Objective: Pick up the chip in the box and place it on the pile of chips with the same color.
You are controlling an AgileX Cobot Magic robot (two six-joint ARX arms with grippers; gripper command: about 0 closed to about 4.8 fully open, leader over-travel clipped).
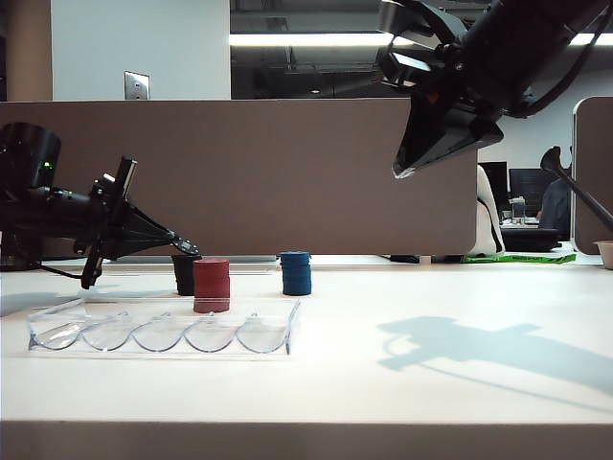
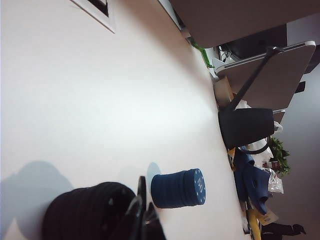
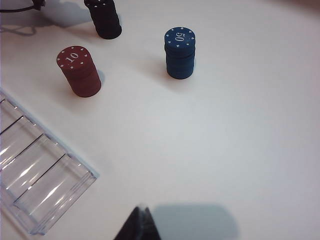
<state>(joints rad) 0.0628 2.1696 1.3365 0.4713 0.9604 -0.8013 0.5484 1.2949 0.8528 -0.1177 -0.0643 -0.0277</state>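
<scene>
The box [image 1: 163,331] is a clear grooved tray near the table's front left, and its grooves [image 3: 35,175] hold nothing that I can see. My left gripper [image 1: 180,246] reaches in from the left, its tips just over the pile of black chips [image 1: 184,276]. In the left wrist view the gripper [image 2: 142,207] is shut, with the black pile [image 2: 85,215] right beside it. A thin black edge, the chip [image 2: 141,187], sticks out past the fingertips. My right gripper [image 1: 410,171] hangs high at the upper right, shut and holding nothing [image 3: 141,212].
A red pile [image 1: 212,285] stands just in front of the black pile, close to the tray's back edge. A blue pile [image 1: 296,272] stands further right. A brown partition [image 1: 316,172] closes off the back. Bare white table spreads to the right.
</scene>
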